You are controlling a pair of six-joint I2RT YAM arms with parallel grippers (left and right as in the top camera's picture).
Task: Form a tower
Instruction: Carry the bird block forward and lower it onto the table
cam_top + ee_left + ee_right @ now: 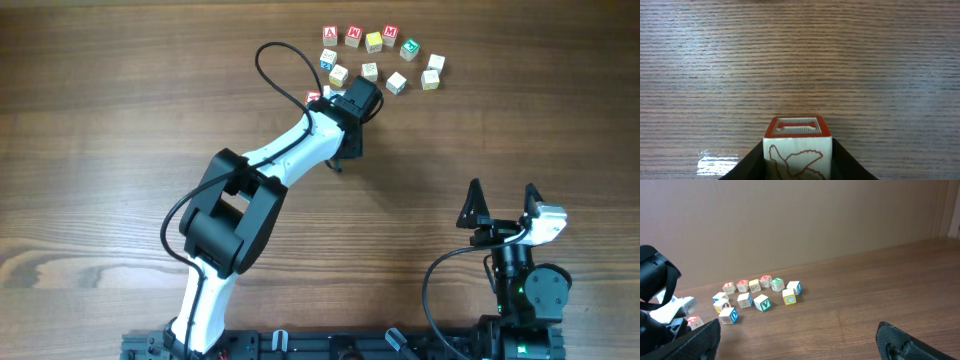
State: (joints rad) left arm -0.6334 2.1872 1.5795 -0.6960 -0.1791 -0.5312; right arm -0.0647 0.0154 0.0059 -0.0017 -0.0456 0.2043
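While the left gripper [798,166] is flanking a red-printed cube [797,150], whether pinching or merely touching I cannot tell, the right gripper [502,195] is sitting spread wide. No tower is showing yet; loose cubes [372,70] are lying nearby. A weak grip could drop it.

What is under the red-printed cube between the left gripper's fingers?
Hidden: the left wrist view crops the red-printed cube above its base, dark fingers flanking it. Only bare table shows behind; whether it sits on another cube cannot be told.
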